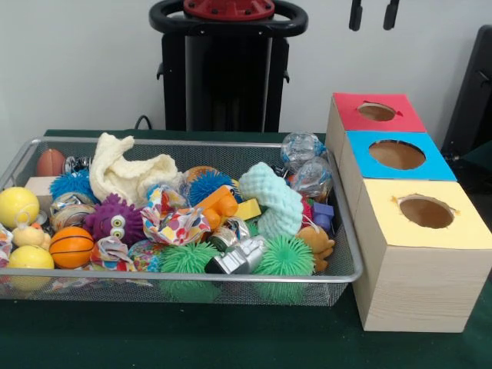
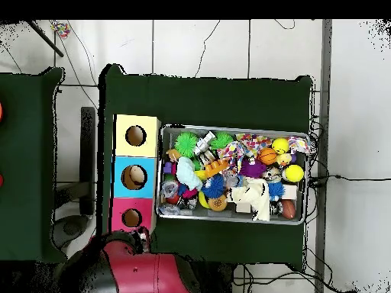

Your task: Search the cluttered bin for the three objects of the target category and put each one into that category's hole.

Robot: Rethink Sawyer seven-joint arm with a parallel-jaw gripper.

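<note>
The silver wire-mesh bin (image 1: pixel 177 275) stands on the green table, full of toys; it also shows in the overhead view (image 2: pixel 233 127). One bunch of white polka-dot cloth (image 1: pixel 175 221) lies near the bin's front middle, and shows in the overhead view (image 2: pixel 256 141). A second patch of the same cloth (image 1: pixel 111 252) lies beside the orange ball, partly buried. The yellow-faced wooden box's hole (image 1: pixel 426 211) (image 2: pixel 136 136) is empty, nearest the camera. My gripper (image 1: pixel 373 15) shows only its two black fingertips at the top edge, above the red box, apart and empty.
A blue-faced box (image 1: pixel 430 165) and a red-faced box (image 1: pixel 350 115) stand behind the yellow one. In the bin lie a cream knitted cloth (image 1: pixel 127 173), foil wrappers (image 1: pixel 304 150), an orange ball (image 1: pixel 71 246), green spiky balls (image 1: pixel 188 260) and a teal foam piece (image 1: pixel 273 201).
</note>
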